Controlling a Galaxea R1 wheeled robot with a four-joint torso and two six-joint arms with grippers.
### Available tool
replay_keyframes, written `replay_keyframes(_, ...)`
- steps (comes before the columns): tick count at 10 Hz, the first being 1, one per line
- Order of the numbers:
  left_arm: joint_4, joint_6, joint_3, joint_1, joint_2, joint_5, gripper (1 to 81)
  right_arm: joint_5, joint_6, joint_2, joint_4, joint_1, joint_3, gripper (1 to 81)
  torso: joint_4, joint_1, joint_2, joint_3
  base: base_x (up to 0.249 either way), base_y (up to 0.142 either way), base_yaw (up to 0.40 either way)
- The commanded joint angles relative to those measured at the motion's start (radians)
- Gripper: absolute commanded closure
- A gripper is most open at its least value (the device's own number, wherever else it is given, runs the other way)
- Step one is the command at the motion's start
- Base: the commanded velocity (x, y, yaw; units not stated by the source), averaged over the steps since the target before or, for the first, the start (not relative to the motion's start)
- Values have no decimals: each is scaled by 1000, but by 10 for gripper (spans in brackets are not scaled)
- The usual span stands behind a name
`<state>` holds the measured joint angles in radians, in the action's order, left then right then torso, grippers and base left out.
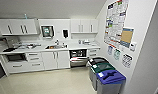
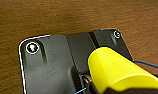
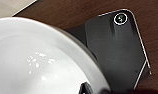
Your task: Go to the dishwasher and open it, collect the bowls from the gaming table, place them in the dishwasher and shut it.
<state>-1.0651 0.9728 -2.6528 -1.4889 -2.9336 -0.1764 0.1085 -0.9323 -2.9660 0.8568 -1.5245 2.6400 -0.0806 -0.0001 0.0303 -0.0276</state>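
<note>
White bowl [image 3: 42, 62] looks glazed, slick, breakable; I'd pinch the rim. Yellow bowl [image 2: 117, 70] seems lighter plastic. Jaws: right ones grip the white bowl's rim.

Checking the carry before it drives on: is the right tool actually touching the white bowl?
Yes. The right wrist view shows the white bowl large and close, overlapping the robot's dark plate, with the tool's fingers gripping its rim.

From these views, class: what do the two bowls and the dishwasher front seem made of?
White bowl: glossy, likely glazed ceramic or hard plastic, judging by its bright highlights. Yellow bowl: smooth, evenly coloured, probably plastic. Dishwasher: its lowered door looks like grey metal, though too small to be sure.
</note>
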Motion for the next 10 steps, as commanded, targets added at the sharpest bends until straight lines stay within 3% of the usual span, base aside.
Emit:
replay_keyframes(1, 5, 3, -1, 54, 8, 26, 811, -13, 3, -3, 17, 51, -6, 811, 0, 0, 0, 0, 158, 0, 0)
replay_keyframes(10, 4, 3, -1, 54, 8, 26, 811, -15, 9, -9, 16, 54, -6, 811, 0, 0, 0, 0, 158, 0, 0)
